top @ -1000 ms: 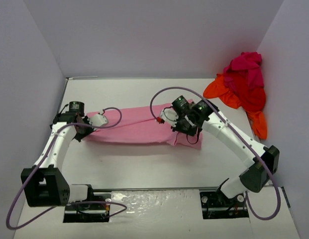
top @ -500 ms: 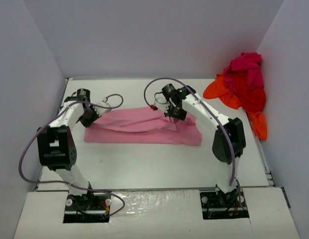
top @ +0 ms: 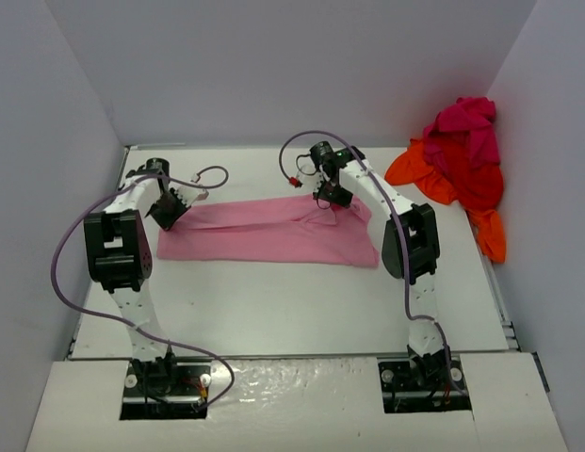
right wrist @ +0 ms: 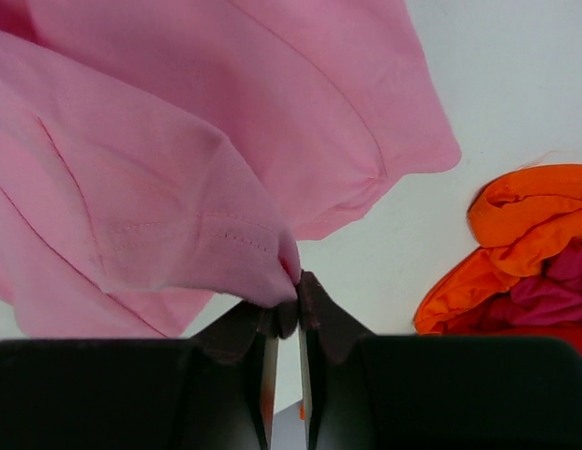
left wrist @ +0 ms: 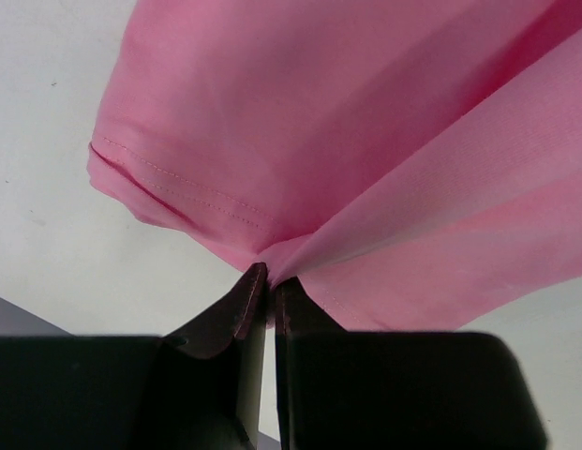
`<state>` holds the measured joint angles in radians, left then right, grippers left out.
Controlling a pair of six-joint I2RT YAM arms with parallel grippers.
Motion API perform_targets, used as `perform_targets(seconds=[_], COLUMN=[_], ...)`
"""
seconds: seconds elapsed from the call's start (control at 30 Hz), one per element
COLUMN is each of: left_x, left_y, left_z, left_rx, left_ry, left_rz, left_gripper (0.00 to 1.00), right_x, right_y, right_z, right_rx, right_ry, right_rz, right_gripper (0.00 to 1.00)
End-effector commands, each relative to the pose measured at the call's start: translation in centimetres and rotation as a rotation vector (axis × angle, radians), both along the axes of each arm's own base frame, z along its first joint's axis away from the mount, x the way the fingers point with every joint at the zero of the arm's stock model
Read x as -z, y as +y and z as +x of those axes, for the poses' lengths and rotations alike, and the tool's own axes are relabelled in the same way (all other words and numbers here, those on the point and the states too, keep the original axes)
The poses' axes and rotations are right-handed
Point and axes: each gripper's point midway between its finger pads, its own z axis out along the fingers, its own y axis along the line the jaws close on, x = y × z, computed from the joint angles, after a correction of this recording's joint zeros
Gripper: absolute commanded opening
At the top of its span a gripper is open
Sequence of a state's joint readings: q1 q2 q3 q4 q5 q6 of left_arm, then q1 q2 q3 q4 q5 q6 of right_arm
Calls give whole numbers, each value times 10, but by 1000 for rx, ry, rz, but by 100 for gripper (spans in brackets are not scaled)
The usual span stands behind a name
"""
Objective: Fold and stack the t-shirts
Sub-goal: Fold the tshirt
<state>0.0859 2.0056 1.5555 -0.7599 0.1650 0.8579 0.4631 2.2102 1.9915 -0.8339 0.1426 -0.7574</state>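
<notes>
top view: the left arm (top: 113, 250) rises from its base and leans to the far left edge of the tabletop (top: 273, 306). the left pincer (top: 170, 213) sits at the far left corner of the pink t-shirt (top: 273, 241). the right arm (top: 405, 240) stretches far forward, and the right pincer (top: 328, 196) is at the far edge of the same shirt, towards its right end. the pink t-shirt lies as a long band across the middle of the tabletop, between the two pincers, with its far edge lifted where they grip. in the far right corner, well apart from it, the orange t-shirt (top: 416, 169), red t-shirt (top: 476, 188) and magenta t-shirt (top: 462, 121) are heaped against the wall (top: 273, 66). nothing lies between the arms and the pink cloth.

left wrist view: the left pincer (left wrist: 269, 281) is pinched narrow on a gathered point of the pink t-shirt (left wrist: 319, 131). the cloth fans away from the tips, with a stitched hem at the left above the tabletop (left wrist: 47, 112).

right wrist view: the right pincer (right wrist: 292, 298) is closed tight on a hemmed fold of the pink t-shirt (right wrist: 178, 141), which hangs beyond the tips. the orange t-shirt (right wrist: 520, 220) and magenta t-shirt (right wrist: 553, 291) lie off to the right on the tabletop (right wrist: 497, 75).
</notes>
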Motion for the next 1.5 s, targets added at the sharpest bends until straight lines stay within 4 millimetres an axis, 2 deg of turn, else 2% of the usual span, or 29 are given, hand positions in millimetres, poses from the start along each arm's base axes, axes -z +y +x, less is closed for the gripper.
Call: perform_targets(seconds=[0.0,0.03,0.1,0.17,0.23,0.27,0.33,0.43,0.5,0.57,0.63,0.67,0.7,0.73,0.8,0.87,0.9,1.0,1.23,1.3,1.47], left_x=[-21,-21,-28,-38,-50,-65,-83,-115,-127,-141,-146,-148,-148,-147,-143,-136,-130,-113,-80,-69,-44], left_y=[13,14,25,30,36,38,41,41,31,20,7,0,-5,-9,-20,-28,-32,-45,-65,-66,-64], left_z=[30,32,50,58,66,69,74,75,69,62,53,47,43,39,31,25,21,13,7,6,5], left_rx=[-65,-87,-180,-214,-253,-271,-298,-331,-318,-301,-277,-258,-249,-237,-203,-184,-175,-141,-115,-115,-121], left_ry=[-89,-94,-165,-221,-303,-358,-439,-524,-530,-536,-519,-505,-496,-484,-451,-416,-386,-301,-200,-167,-71], left_rz=[-6,-12,-22,-27,-27,-25,-22,-42,-88,-139,-197,-224,-237,-250,-276,-290,-296,-309,-301,-286,-268], left_gripper=[3,6,40,50,65,67,68,68,68,67,58,47,38,29,12,2,0,0,0,0,0], right_x=[-11,-11,-20,-27,-40,-46,-61,-90,-113,-119,-135,-137,-137,-136,-129,-111,-108,-78,-12,1,18], right_y=[-5,-5,-7,-11,-13,-14,-17,-22,-23,-22,-23,-22,-23,-22,-19,-11,-9,6,27,30,33], right_z=[24,27,47,57,67,70,74,80,75,66,54,47,40,33,17,-2,-9,-29,-56,-60,-66], right_rx=[50,58,122,155,192,205,237,293,306,301,299,290,282,271,238,180,163,117,81,81,87], right_ry=[-67,-73,-162,-218,-296,-327,-391,-508,-553,-554,-571,-566,-556,-540,-492,-415,-391,-283,-109,-78,-37], right_rz=[-21,-22,-21,-25,-23,-19,-6,27,67,93,130,141,153,167,199,202,214,219,171,162,148], right_gripper=[19,21,26,31,44,52,57,56,54,50,44,40,30,23,21,19,15,1,0,0,0])
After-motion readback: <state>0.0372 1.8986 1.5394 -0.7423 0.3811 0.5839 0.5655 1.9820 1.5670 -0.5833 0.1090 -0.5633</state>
